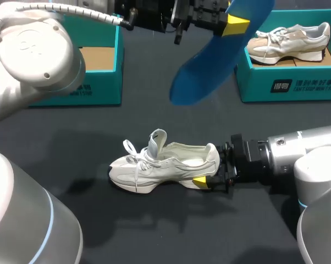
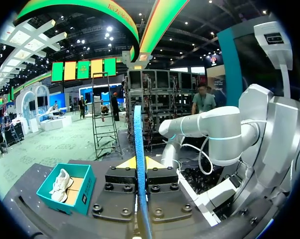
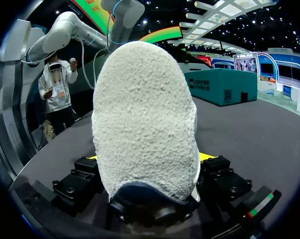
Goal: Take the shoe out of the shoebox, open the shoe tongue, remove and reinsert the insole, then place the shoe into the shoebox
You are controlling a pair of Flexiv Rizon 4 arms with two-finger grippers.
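The dark grey bench (image 1: 154,231) carries 2 teal cardboard shoeboxes. The left shoebox (image 1: 102,71) shows a bare cardboard floor, and the right shoebox (image 1: 286,82) holds a cream and beige trainer (image 1: 286,43). That makes 2 shoes in all. The white mesh lace-up shoe (image 1: 165,165) sits on its sole mid-bench with its tongue lifted. My right gripper (image 1: 209,179) is clenched on its heel. My left gripper (image 1: 231,25) holds the 1 blue foam insole (image 1: 209,66) high above the bench.

From the left wrist, the insole (image 2: 138,149) stands edge-on, pinched between the fingers. It looks thin, light and floppy, so I'd keep hold of this end and feed the free end in first.

From the right wrist, the shoe (image 3: 145,119) shows heel-on, filling the gap between the fingers. I judge the upper soft and the heel stiffer, so the heel is the place to brace it.
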